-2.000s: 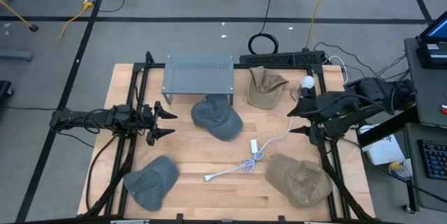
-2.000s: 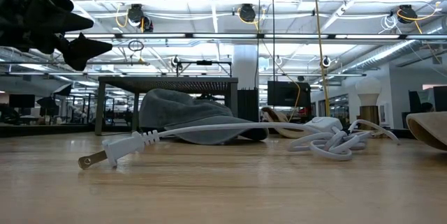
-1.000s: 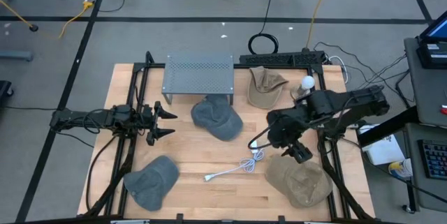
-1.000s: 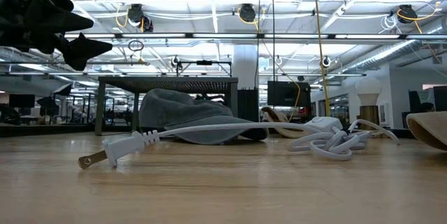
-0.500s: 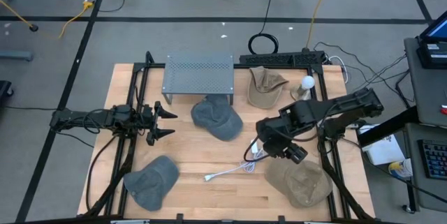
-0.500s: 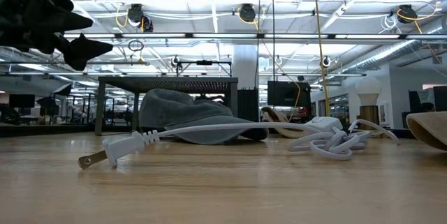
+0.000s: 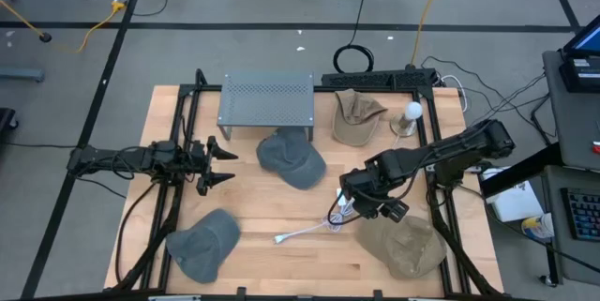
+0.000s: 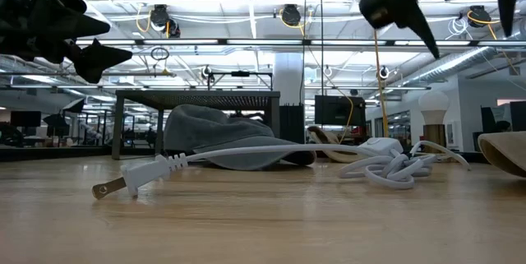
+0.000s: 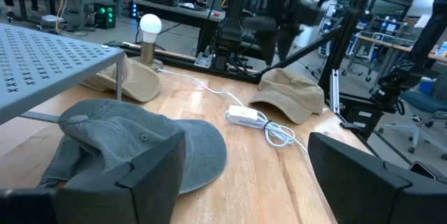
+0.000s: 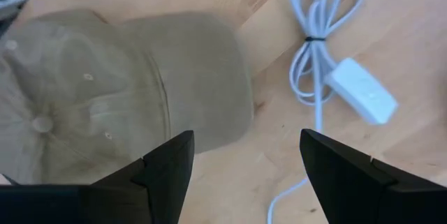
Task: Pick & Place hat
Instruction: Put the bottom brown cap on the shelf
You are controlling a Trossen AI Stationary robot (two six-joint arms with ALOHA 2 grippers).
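Four caps lie on the wooden table. A grey cap [image 7: 291, 158] sits in the middle with its crown partly under the metal rack. Another grey cap [image 7: 202, 242] is near the left corner. One tan cap [image 7: 356, 116] lies at the far side, a second tan cap [image 7: 403, 245] [image 10: 105, 91] near the right. My right gripper [image 7: 367, 209] [image 10: 244, 175] hangs open above the table, pointing down, over the near tan cap's brim and the white cable. My left gripper [image 7: 220, 165] [image 9: 244, 182] waits open, level, left of the middle grey cap [image 9: 133, 147].
A white cable with a switch and plug [image 7: 319, 221] [image 10: 328, 63] lies coiled between the middle grey cap and the near tan cap. A perforated metal rack [image 7: 267, 99] stands at the far side. A lamp bulb [image 7: 412, 111] stands by the far tan cap. Bare wood shows at the near middle.
My right arm has swung from the table's right edge toward the middle and the near side, tipped its fingers downward and come lower; it now hangs over the cable and the near tan cap's brim. No cap has moved.
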